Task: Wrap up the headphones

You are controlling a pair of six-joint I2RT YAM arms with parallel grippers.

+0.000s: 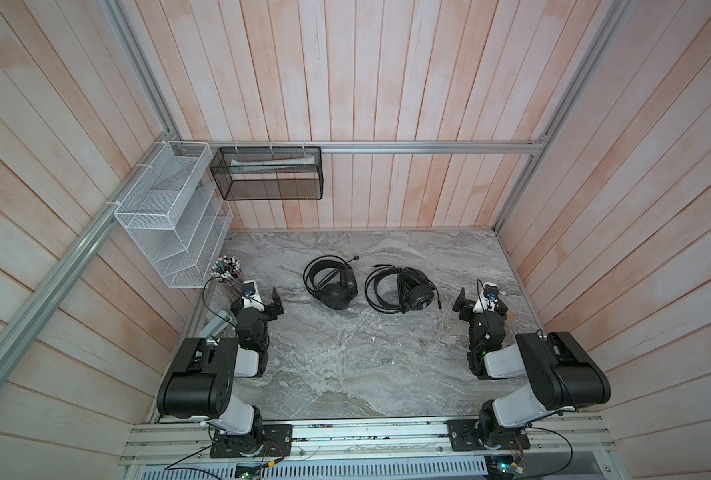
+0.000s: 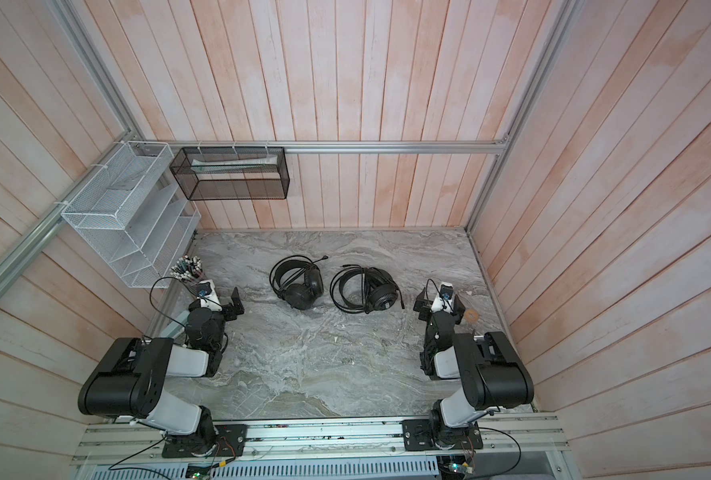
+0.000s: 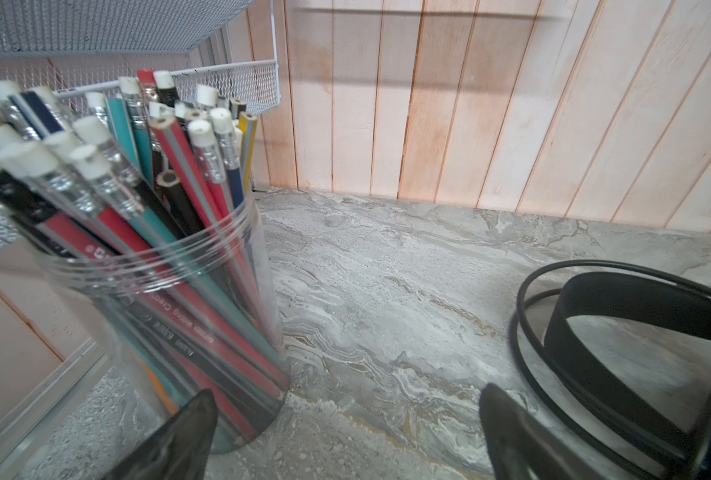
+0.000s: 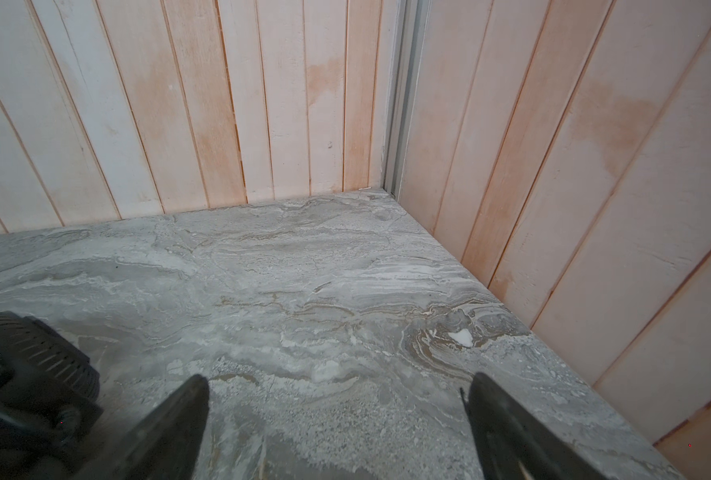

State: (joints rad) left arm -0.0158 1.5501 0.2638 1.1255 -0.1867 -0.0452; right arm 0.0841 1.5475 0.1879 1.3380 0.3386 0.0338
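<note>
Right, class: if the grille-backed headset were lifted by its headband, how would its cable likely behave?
The cable is thin and lies in loose loops, so it would probably sag and uncoil. The grille-backed headset looks bulkier, so the cable should trail after it.

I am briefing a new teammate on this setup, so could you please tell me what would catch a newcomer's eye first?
A black smooth-cupped headset and a black grille-backed headset lie side by side on the grey marble tabletop, toward its far edge, with thin black cables coiled loosely beside them. A clear plastic jar crammed with coloured pencils stands at the table's left edge.
</note>
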